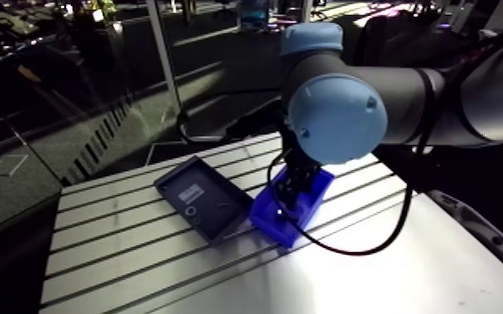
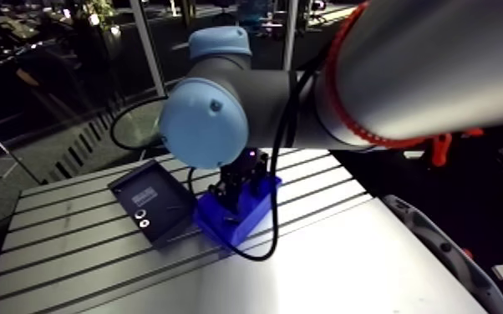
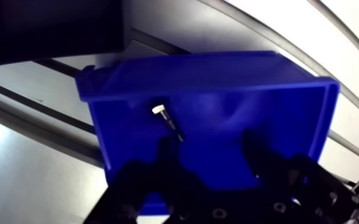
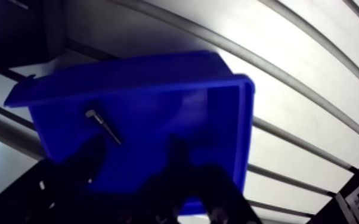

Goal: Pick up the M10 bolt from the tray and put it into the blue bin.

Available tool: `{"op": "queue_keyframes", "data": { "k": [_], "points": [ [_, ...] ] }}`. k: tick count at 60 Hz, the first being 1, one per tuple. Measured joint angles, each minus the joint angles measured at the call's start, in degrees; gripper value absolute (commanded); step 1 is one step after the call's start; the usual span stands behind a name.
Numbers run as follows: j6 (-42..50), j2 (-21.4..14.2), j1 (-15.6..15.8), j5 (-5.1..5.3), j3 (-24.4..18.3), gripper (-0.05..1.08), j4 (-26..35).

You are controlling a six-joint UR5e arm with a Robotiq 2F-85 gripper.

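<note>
The end effector (image 3: 209, 156) hung just above the blue bin (image 3: 217, 62), its fingers spread with nothing between them. The bolt (image 3: 166, 119) lay loose on the bin's floor just ahead of one fingertip, its long axis slanting away from that finger, head farthest. Beyond the bin sat the dark tray (image 3: 50, 30) on the worktop (image 3: 313, 42). By my judgement, the drop was done.

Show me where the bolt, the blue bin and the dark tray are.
bolt (image 3: 169, 123): wrist view, middle of its shaft, lying inside the bin.
blue bin (image 3: 217, 67): wrist view, on one of its walls.
dark tray (image 1: 205, 177): arm view, bare patch of its floor.
</note>
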Motion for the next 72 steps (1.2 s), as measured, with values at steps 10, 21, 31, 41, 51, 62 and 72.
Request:
{"op": "queue_keyframes", "data": {
  "k": [10,21,31,41,51,62,72],
  "points": [
    [0.2,-1.4,0.2,0.00,-1.2,0.01,2.3],
    [0.5,-3.3,0.3,1.23,-3.5,0.01,7.3],
    [1.1,-4.9,0.3,3.30,-6.8,0.01,13.9],
    [3.4,-6.0,0.1,4.71,-11.1,0.01,20.3],
    [7.3,-6.5,0.0,4.98,-15.1,0.01,24.1],
    [13.3,-6.9,0.3,4.86,-19.4,0.01,27.1],
    [18.6,-7.0,2.1,4.58,-23.0,0.01,30.1]
  ]
}}
